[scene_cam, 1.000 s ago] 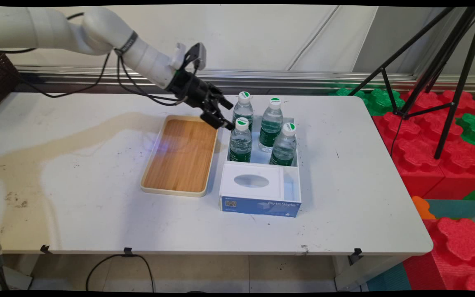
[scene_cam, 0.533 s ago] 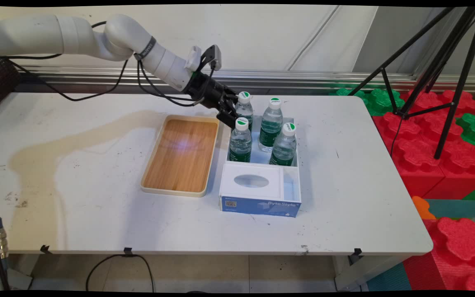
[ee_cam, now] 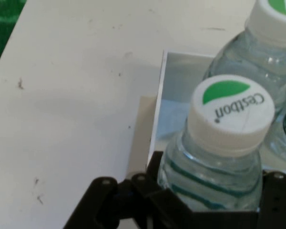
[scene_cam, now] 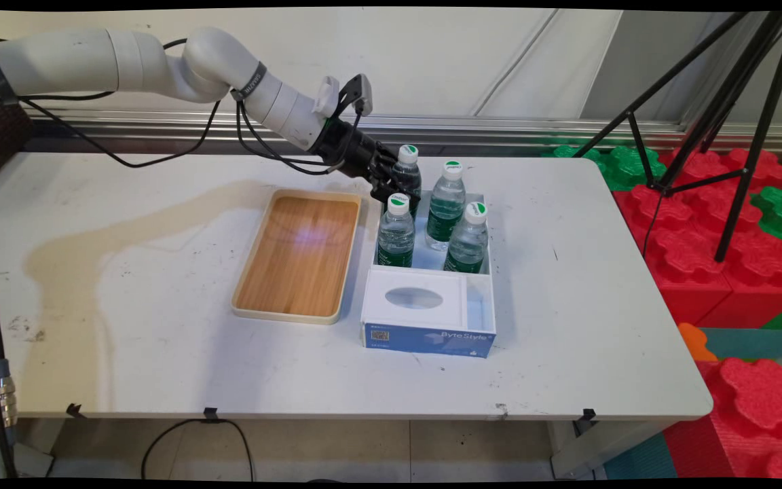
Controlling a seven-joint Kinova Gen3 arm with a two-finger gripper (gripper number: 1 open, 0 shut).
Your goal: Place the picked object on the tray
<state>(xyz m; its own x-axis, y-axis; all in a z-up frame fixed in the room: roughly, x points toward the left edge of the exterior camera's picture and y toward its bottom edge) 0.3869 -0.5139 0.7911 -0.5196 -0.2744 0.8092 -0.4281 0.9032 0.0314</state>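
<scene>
My gripper [scene_cam: 396, 178] has reached the back-left water bottle [scene_cam: 407, 168] in the white box [scene_cam: 488, 268] and is closed on it, one finger on each side of it below the neck. In the hand view that bottle [ee_cam: 214, 167], with a white and green Cestbon cap, fills the gap between the black fingers [ee_cam: 155, 164], which lie against its sides. It leans slightly to the right. Three more bottles stand in the box: front-left [scene_cam: 396, 231], back-right [scene_cam: 447, 204] and front-right [scene_cam: 467, 238].
A wooden tray [scene_cam: 299, 255] with a cream rim lies left of the box. A tissue-box insert [scene_cam: 415, 299] fills the box's near half. A black tripod [scene_cam: 717, 129] and red and green foam blocks [scene_cam: 737, 272] stand past the table's right edge.
The gripper has moved right and away from the tray's far corner until its fingers straddle the back-left bottle. That bottle's cap has shifted slightly right and up.
</scene>
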